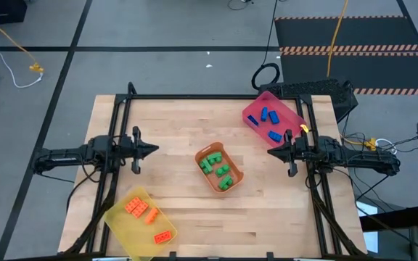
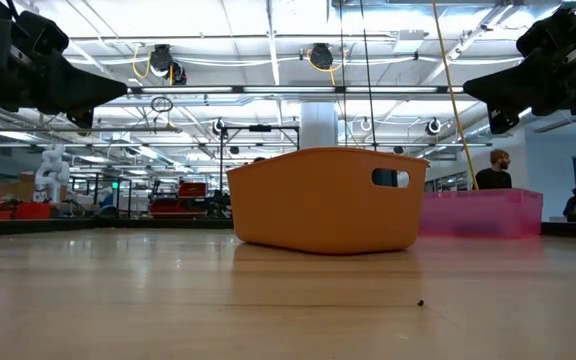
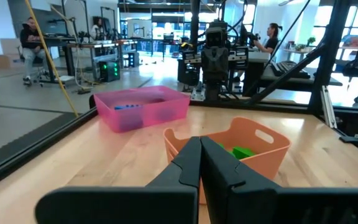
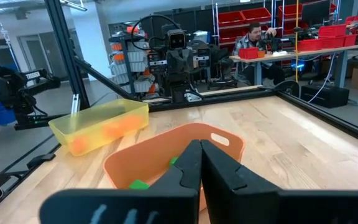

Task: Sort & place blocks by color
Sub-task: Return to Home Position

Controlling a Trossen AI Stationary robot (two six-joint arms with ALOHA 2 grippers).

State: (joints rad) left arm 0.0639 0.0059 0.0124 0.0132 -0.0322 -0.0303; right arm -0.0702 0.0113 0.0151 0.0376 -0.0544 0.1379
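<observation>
- Where the left arm (image 1: 71, 154) reaches in over the pale, plank-grained wooden counter (image 1: 180, 123), the left jaws are clenched on nothing. They are held up off the surface and well apart from every block.
- Near the counter's lower-left corner in the high view sits a translucent yellow tray (image 1: 118, 217), rectangular with rounded corners. It holds four studded orange blocks (image 1: 151, 215).
- At mid-counter, a smooth, opaque orange tray (image 1: 239, 174) with a handle slot in its end wall holds several green blocks (image 1: 216, 168). These lie between the two pairs of jaws.
- Farther right, toward the far edge, a translucent pink tray (image 1: 251, 114) holds the blue blocks (image 1: 271, 125).
- Just beside the pink tray, the right jaws on the right arm (image 1: 354, 158) are pressed together and empty, held above the counter. The blue blocks are the ones nearest them.
</observation>
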